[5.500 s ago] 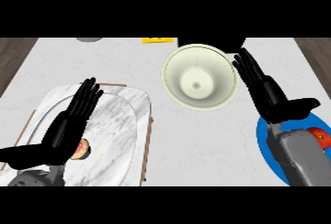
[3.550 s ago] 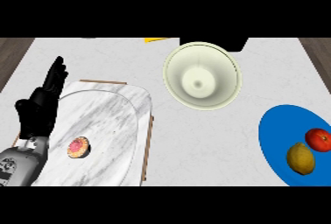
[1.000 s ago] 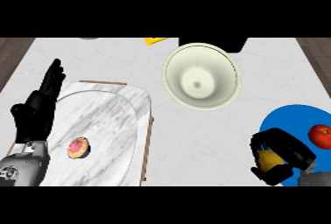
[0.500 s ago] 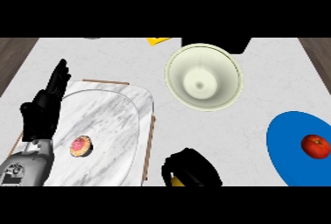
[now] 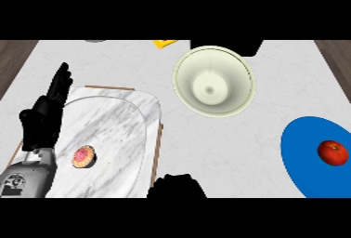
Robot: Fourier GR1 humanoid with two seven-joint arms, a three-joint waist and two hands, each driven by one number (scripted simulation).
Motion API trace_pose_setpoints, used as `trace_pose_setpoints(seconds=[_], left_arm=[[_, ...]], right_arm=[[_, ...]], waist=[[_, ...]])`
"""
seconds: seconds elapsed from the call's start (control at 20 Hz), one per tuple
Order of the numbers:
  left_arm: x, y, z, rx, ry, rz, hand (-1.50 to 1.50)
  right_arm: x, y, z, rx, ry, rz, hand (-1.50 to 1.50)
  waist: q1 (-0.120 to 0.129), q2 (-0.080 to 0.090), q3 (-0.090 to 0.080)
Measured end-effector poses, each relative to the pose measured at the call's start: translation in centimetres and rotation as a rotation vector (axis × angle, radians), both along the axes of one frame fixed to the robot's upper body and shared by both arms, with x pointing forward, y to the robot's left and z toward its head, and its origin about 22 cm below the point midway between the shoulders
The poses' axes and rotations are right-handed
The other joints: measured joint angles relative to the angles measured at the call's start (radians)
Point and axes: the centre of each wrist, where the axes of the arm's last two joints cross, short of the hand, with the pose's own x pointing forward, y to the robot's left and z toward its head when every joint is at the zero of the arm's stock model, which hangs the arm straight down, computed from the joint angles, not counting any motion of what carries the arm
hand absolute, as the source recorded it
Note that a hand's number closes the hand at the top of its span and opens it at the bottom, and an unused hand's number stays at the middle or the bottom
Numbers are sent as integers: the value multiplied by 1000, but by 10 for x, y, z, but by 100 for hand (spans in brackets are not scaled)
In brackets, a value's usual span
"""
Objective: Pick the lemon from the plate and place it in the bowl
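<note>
Right hand (image 5: 177,185) is being cropped by the lower edge beside the marble tray (image 5: 116,125); its grasp, and the lemon's whereabouts, cannot be told. Bare counter (image 5: 226,148) is being left open between it, bowl (image 5: 214,80) and blue plate (image 5: 302,139). Left hand (image 5: 42,116) is being rested open, empty, at the tray's left rim.

We see the tray (image 5: 116,121) left of the bowl (image 5: 214,82) and nearer, a doughnut (image 5: 84,156) on it; the plate (image 5: 305,144) right, a fruit (image 5: 332,152) on it.
</note>
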Motion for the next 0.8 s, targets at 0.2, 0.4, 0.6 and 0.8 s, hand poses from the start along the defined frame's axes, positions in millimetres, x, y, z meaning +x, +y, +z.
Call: trace_pose_setpoints(seconds=[0.2, 0.4, 0.6, 0.8], left_arm=[[4, -1, 2, 2, -5, -6, 0], [3, -2, 0, 2, -12, -7, 0], [5, 1, 2, -2, -10, -12, 0], [6, 4, 4, -7, -13, -9, 0]], right_arm=[[10, 10, 27, 49, -37, -114, 150], [36, 19, 50, 135, -50, -207, 150], [76, 18, 61, 200, -76, -284, 150], [122, 0, 63, 248, -116, -338, 150]], waist=[[5, 6, 1], [12, 10, 1], [11, 12, 2], [11, 14, 2]])
